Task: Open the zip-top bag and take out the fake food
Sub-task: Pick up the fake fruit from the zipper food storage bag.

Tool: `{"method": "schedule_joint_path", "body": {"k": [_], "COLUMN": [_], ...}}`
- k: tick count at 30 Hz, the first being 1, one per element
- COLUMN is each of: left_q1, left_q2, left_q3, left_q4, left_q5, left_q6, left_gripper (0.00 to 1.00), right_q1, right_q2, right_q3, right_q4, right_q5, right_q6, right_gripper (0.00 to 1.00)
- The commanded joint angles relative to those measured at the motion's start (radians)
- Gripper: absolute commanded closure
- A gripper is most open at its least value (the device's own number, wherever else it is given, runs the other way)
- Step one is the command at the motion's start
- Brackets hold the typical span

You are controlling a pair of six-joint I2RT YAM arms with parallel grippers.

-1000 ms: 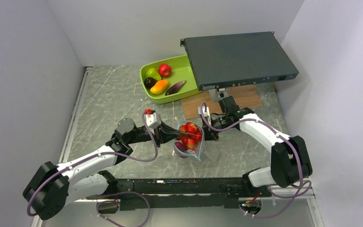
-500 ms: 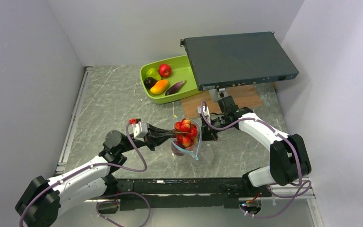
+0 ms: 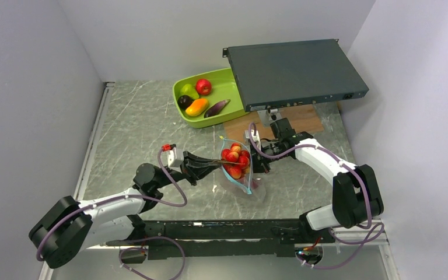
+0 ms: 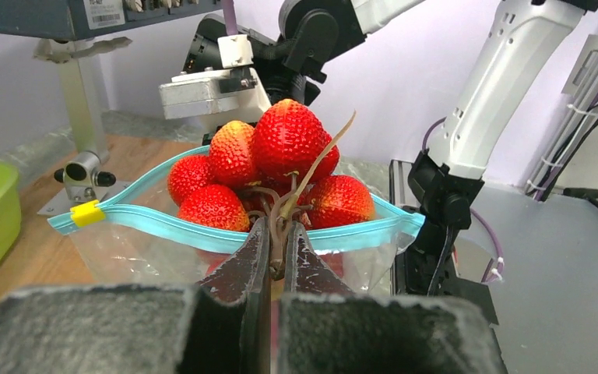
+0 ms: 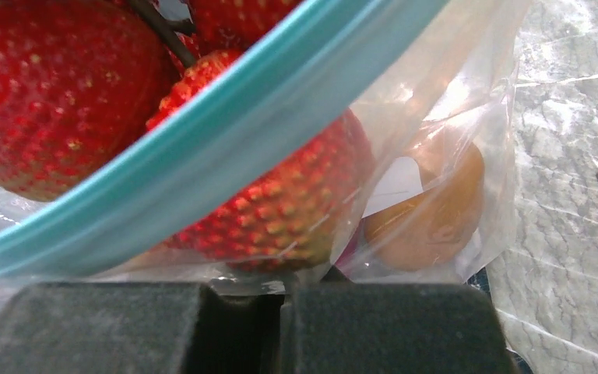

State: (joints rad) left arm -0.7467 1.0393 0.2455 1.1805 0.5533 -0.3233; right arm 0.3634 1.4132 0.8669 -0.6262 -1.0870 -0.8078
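Step in hand: lifting the strawberry bunch (image 4: pixel 288 144) out through the open mouth of the zip-top bag (image 4: pixel 124 249).

Left gripper (image 4: pixel 279 251): jaws are pressed together on the bunch's thin brown stem (image 4: pixel 282 222). The berries sit just beyond and above the fingertips.

Right gripper (image 5: pixel 276 300): pads are closed on the bag's clear film, directly under the blue zip strip (image 5: pixel 226 132). This anchors the side of the bag opposite the left gripper.

Bag position: it hangs between the two grippers with its mouth spread wide. The near lip of the strip lies just ahead of the left fingertips.

Bunch position: it is partly out. The top berries stand above the strip and the lower ones are behind the near lip.

Left inside: a rounded orange-brown piece (image 5: pixel 436 210) lies low in the bag, just beyond the right pads.

Doing it well: the left gripper should probably rise first, then draw back toward its own wrist, slowly enough for the lower berries to clear the lip. The right gripper should hold firm as the counter-pull.

Risk: the hold is on the stem only, so the bunch may swing or slip. A berry snagging the strip would drag the bag along.

Likely drop-off: the lime-green tray (image 3: pixel 228 87), well beyond both grippers.
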Motion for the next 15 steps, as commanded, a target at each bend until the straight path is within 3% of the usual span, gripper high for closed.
{"method": "schedule_joint_path", "body": {"k": [1, 4, 8, 15], "left_q1": [-0.010, -0.010, -0.010, -0.008], "left_q2": [-0.030, -0.162, -0.289, -0.323], "left_q3": [0.031, 0.091, 0.136, 0.156], "left_q4": [0.167, -0.123, -0.393, -0.461], "left_q5": [-0.037, -0.048, -0.090, -0.115], "left_q6": [-0.031, 0.082, 0.194, 0.213], "left_gripper": [1.00, 1.00, 1.00, 1.00], "right_q1": [-0.005, -0.005, -0.004, -0.004], "right_q2": [0.000, 0.003, 0.001, -0.006], "right_q3": [0.030, 0.032, 0.031, 0.029], "right_q4": [0.009, 0.007, 0.008, -0.004], "right_q5": [-0.040, -0.033, -0.025, -0.017], "right_q6": [-0.020, -0.022, -0.026, -0.049], "right_gripper": [1.00, 1.00, 1.00, 1.00]}}
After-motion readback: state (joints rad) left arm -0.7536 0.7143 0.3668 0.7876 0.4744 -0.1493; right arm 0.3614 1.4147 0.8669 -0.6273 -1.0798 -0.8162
